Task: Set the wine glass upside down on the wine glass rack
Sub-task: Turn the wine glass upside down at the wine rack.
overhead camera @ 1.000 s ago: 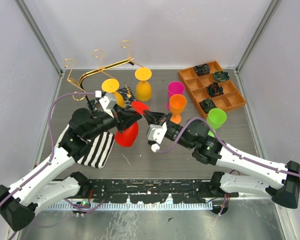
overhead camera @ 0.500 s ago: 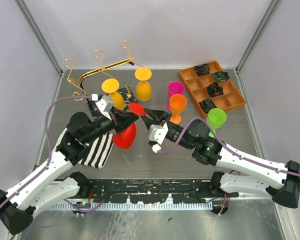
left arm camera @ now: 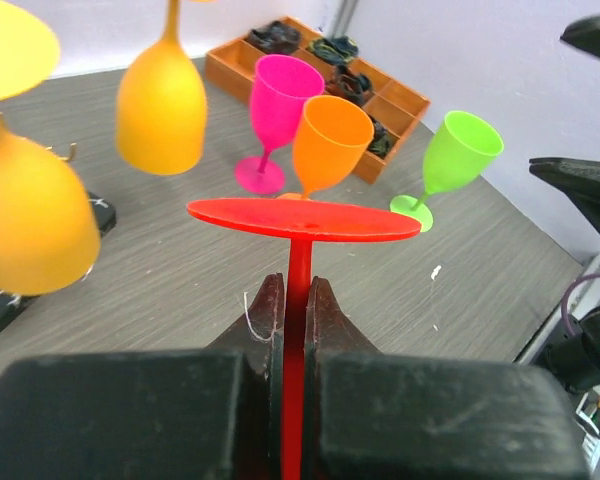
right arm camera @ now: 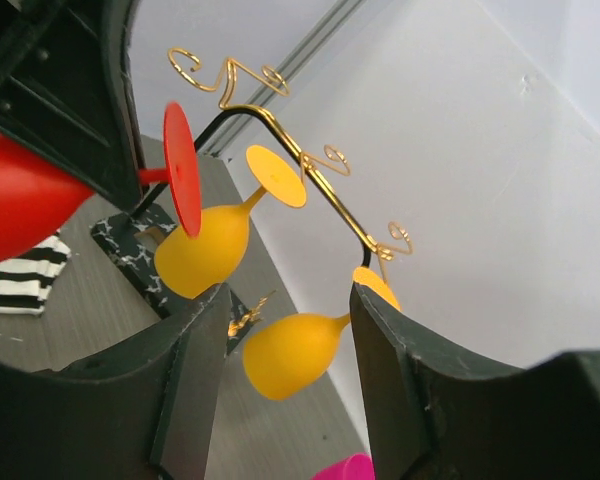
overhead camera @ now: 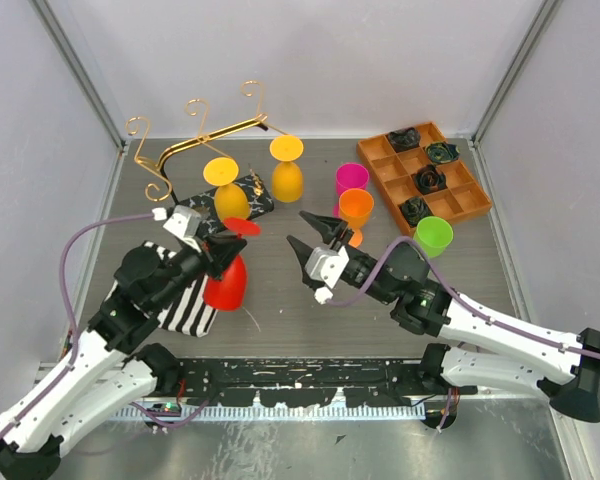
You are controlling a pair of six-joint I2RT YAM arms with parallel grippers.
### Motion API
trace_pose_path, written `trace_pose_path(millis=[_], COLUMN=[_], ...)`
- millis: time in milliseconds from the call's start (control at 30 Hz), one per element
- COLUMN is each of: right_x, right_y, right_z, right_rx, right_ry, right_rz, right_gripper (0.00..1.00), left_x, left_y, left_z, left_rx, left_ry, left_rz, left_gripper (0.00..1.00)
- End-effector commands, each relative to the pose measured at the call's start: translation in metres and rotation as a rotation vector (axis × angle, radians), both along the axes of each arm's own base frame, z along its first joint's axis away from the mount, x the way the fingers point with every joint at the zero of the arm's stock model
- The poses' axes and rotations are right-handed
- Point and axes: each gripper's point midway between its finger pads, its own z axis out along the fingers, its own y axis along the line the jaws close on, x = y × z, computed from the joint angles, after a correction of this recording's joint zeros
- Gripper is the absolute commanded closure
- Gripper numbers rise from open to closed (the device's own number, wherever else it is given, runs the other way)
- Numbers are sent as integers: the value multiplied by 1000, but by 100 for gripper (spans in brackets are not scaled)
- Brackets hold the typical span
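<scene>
Left hand (left arm camera: 297, 292): clenched on red wine glass (left arm camera: 302, 218) stem, foot just beyond.
Right hand (overhead camera: 296, 228): released, empty.
Wine glass rack (overhead camera: 215, 133): ahead of left hand.
Risk: foot may clip hung yellow glasses (overhead camera: 287, 182).

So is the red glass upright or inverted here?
Inverted, tilted: red glass foot sits above its bowl, stem clamped in left end effector.

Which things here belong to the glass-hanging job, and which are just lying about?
In the job: red wine glass, stem gripped by the left end effector; gold wine glass rack; yellow glasses hung on it.
Lying about: orange tray; striped cloth; pink glass, orange glass and green glass, standing upright.
</scene>
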Motion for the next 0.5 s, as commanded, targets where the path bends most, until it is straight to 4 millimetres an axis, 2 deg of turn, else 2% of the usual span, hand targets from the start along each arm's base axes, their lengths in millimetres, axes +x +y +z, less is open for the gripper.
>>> trace_pose_path(millis=[0,67,200,300,467], right_x=[3,7,7,-2,-7], right_y=[-14,-16,-11,-4,-9], right_z=[9,6,-14,-29,-43], right_rx=[151,214,265,263,276], right_ry=[133,252,468,545,596], right_rz=[-45,-70,-75,-27,-25], right_gripper=[43,43,43,43,42], left_x=[-4,-8,-9,-6,0], left_y=[30,38,48,54,60], left_z=[-5,-1,3,4,7], left_rx=[-11,-40,-98,-138,-217], left_ry=[34,20,8,-24,-69], left_rz=[125,147,194,229,279], left_gripper=[100,100,100,100,100])
